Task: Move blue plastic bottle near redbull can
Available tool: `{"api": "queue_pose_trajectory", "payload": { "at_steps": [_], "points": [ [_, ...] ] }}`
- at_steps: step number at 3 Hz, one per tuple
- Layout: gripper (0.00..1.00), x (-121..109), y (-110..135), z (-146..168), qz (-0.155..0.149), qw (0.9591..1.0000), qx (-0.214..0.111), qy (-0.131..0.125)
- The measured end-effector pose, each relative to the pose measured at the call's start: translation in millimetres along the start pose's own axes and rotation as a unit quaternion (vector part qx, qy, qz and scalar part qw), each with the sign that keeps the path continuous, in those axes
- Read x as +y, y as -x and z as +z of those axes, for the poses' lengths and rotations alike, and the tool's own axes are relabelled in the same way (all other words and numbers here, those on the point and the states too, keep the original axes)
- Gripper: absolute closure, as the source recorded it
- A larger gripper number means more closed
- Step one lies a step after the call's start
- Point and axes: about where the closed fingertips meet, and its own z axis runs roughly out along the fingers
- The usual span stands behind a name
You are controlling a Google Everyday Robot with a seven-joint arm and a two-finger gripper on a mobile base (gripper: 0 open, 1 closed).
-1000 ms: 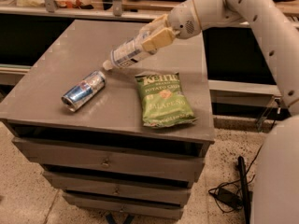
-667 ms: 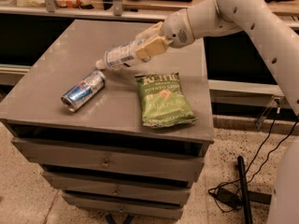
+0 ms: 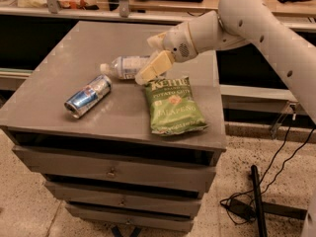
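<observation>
The blue plastic bottle (image 3: 124, 66) lies on its side on the middle of the grey cabinet top (image 3: 69, 43), with its white cap pointing left. My gripper (image 3: 146, 61) reaches in from the right and is open at the bottle's base end. The near finger (image 3: 155, 66) hides that end. The redbull can (image 3: 88, 96) lies on its side at the front left, a short gap down and left of the bottle's cap.
A green bag of jalapeño chips (image 3: 173, 105) lies flat just below and right of the gripper, near the cabinet's front right edge. Drawers fill the cabinet front (image 3: 113, 172). Black cables and a stand (image 3: 256, 201) lie on the floor at right.
The gripper has carried the bottle left and down, from above the chip bag's top edge onto the cabinet top, closer to the can. The can and the bag have not moved.
</observation>
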Motion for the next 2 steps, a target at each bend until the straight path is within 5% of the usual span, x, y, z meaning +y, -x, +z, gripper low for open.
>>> {"api": "queue_pose_trajectory", "payload": {
  "at_steps": [2],
  "points": [
    [0.0, -9, -2, -14, 0.008, 0.9983, 0.004, -0.057]
  ]
}}
